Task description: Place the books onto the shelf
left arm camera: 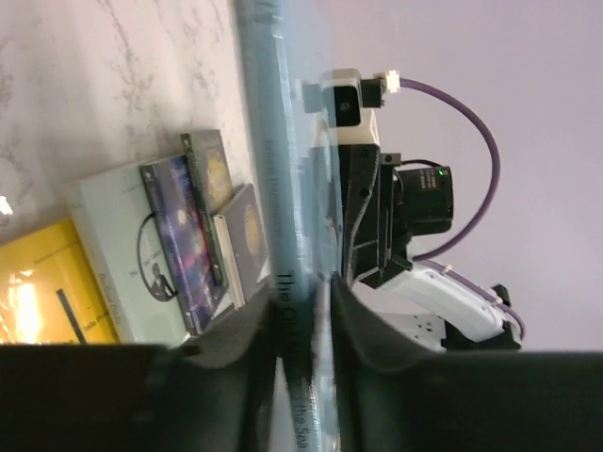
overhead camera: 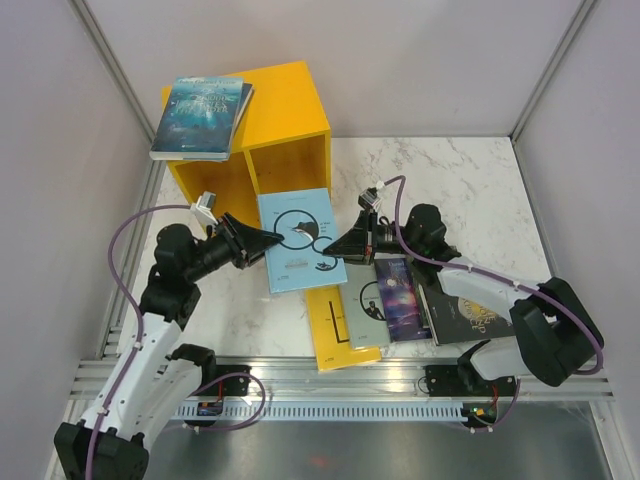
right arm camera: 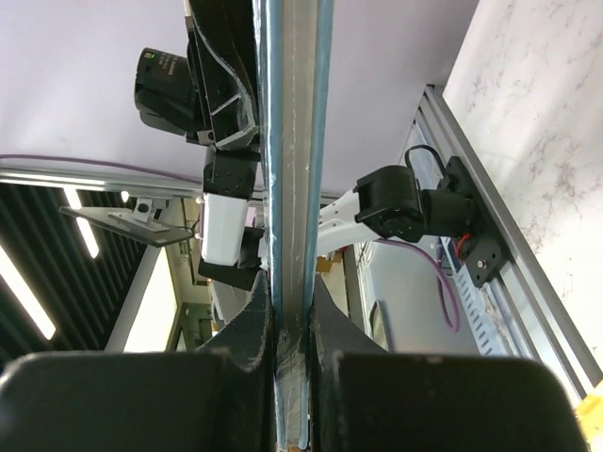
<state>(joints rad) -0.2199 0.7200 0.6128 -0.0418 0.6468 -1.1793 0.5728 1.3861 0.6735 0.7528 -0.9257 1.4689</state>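
Observation:
A light blue book (overhead camera: 300, 240) with a black swirl hangs tilted above the table, just in front of the yellow shelf (overhead camera: 285, 100). My left gripper (overhead camera: 268, 240) is partly open around its left edge and my right gripper (overhead camera: 338, 243) is shut on its right edge. In the left wrist view the book's spine (left arm camera: 283, 141) runs between the fingers of the left gripper (left arm camera: 303, 306). In the right wrist view the book's edge (right arm camera: 292, 141) is pinched in the right gripper (right arm camera: 290, 301). A dark blue book (overhead camera: 200, 117) lies on top of the shelf.
Several books lie overlapping on the marble table near the front: yellow (overhead camera: 340, 330), grey-green (overhead camera: 372, 300), purple galaxy (overhead camera: 400, 298), black-and-gold (overhead camera: 465, 315). The shelf's two openings face the arms. Grey walls close in left, right and behind; a metal rail (overhead camera: 330, 385) runs along the front.

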